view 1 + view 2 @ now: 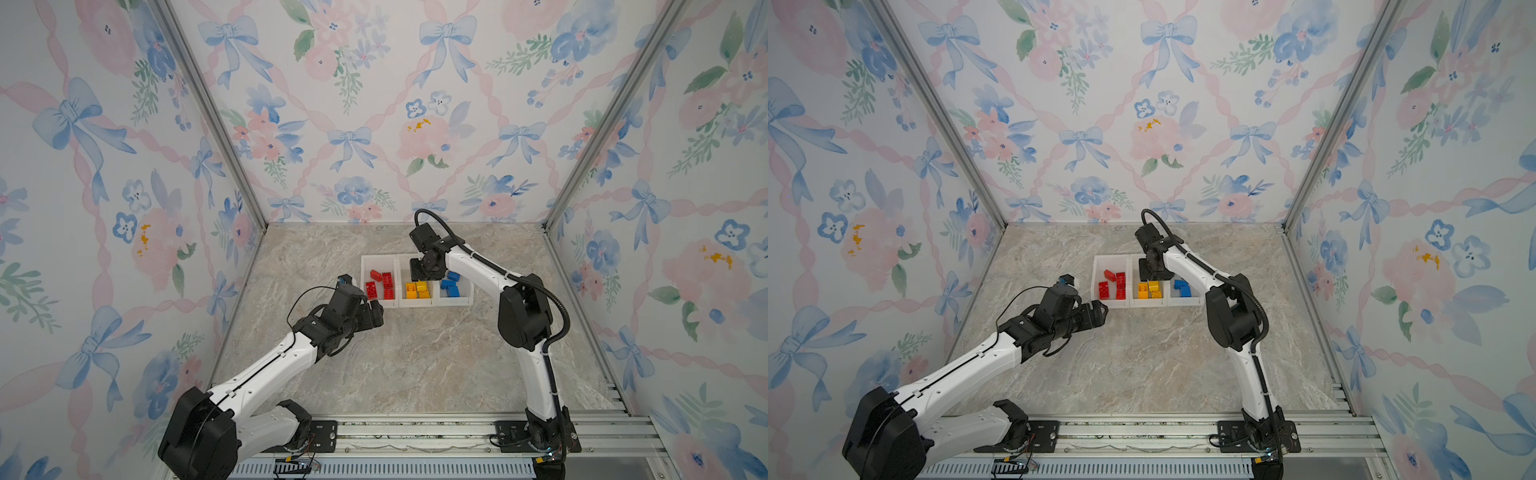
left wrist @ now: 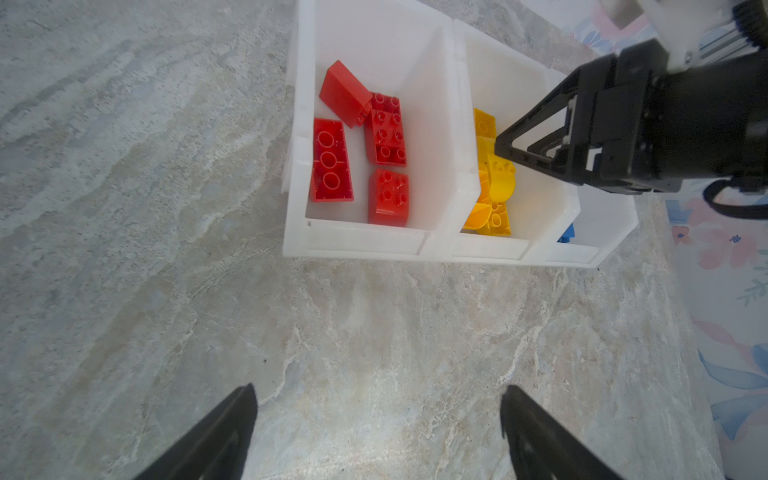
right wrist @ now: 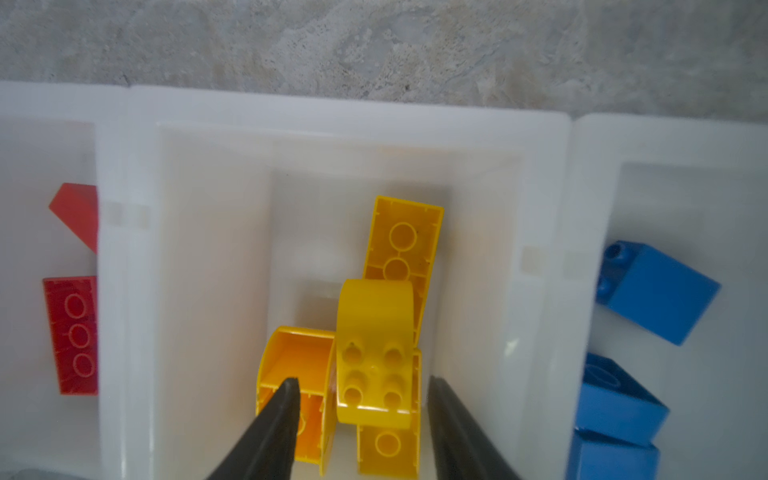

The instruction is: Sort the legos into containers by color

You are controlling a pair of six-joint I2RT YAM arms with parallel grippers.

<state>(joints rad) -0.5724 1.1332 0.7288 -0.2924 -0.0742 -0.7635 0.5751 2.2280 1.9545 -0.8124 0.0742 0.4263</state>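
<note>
In a top view my right gripper hangs over the middle one of the bins. My left gripper sits just short of the red end.

Left wrist: my fingers are spread wide over bare table, with the red bricks in the bin ahead.

Right wrist: my fingers stand apart on either side of a yellow brick, not pinching it. The blue bricks are in the next bin.

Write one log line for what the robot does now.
left gripper: open | right gripper: open above middle container | yellow legos: inside it
</note>
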